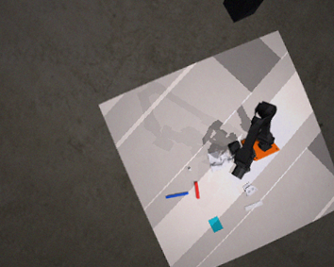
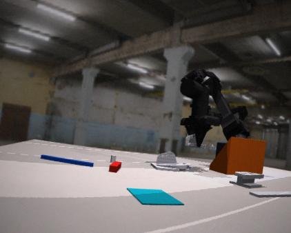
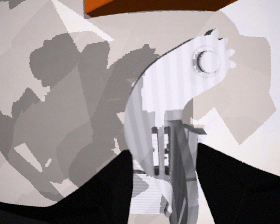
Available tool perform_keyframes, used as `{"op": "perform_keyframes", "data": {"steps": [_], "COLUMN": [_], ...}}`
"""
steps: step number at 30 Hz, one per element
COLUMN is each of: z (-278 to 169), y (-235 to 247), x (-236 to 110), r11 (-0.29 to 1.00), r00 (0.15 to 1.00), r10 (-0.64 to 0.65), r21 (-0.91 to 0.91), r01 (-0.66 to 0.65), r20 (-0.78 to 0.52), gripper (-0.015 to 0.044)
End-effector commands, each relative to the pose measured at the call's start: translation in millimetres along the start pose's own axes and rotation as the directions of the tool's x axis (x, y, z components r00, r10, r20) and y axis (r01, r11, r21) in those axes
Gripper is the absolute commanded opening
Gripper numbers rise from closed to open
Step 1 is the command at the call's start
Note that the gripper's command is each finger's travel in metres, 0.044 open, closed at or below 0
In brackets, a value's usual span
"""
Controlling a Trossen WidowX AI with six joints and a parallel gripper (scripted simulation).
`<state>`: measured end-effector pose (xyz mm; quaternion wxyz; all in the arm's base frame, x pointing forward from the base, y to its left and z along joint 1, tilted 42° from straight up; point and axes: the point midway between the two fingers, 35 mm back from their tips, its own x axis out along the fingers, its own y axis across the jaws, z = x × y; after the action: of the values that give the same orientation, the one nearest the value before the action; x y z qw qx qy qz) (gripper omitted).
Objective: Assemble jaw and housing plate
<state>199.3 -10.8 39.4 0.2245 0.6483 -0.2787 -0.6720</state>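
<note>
My gripper [image 2: 199,145] [image 3: 163,153] is shut on a pale jaw [image 2: 190,140] [image 3: 165,82] and holds it above the table. In the wrist view its curved arm points up, with gear teeth and a round boss at the far end. The low white base assembly [image 1: 216,161] [image 2: 172,167] stands on the table, with an upright rounded part on it; its pins and mounted jaw are too small to tell apart. A grey piece [image 1: 249,189] [image 2: 247,180] with two spaced flat faces, possibly the housing plate, stands apart from it. The arm partly covers the gripper in the top view.
An orange wedge block [image 1: 266,149] [image 2: 241,156] [image 3: 155,6] stands near the arm's base. A pale strip [image 1: 254,206] [image 2: 272,194], a teal plate [image 1: 216,224] [image 2: 155,196], a red bar [image 1: 197,190] [image 2: 115,167], a blue bar [image 1: 177,195] [image 2: 67,160] and a small grey post [image 2: 113,158] are on the table.
</note>
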Motion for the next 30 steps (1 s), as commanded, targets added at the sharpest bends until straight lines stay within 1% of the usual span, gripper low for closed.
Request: {"op": "perform_keyframes", "data": {"steps": [1,25,30], "z": [-13.4,-86.6,-90.9], "y": [2.4,29.6,32.0], "x": [-2.3,-0.9,-0.3], "r11": [1.000,1.000,1.000], "r00": [1.000,1.000,1.000], "r10": [-0.002,0.003,0.004], "r21": [-0.001,0.002,0.003], "r01": [0.002,-0.002,-0.004], "r20": [-0.006,-0.008,-0.008], "gripper": [0.0134,0.0134,0.0134]}}
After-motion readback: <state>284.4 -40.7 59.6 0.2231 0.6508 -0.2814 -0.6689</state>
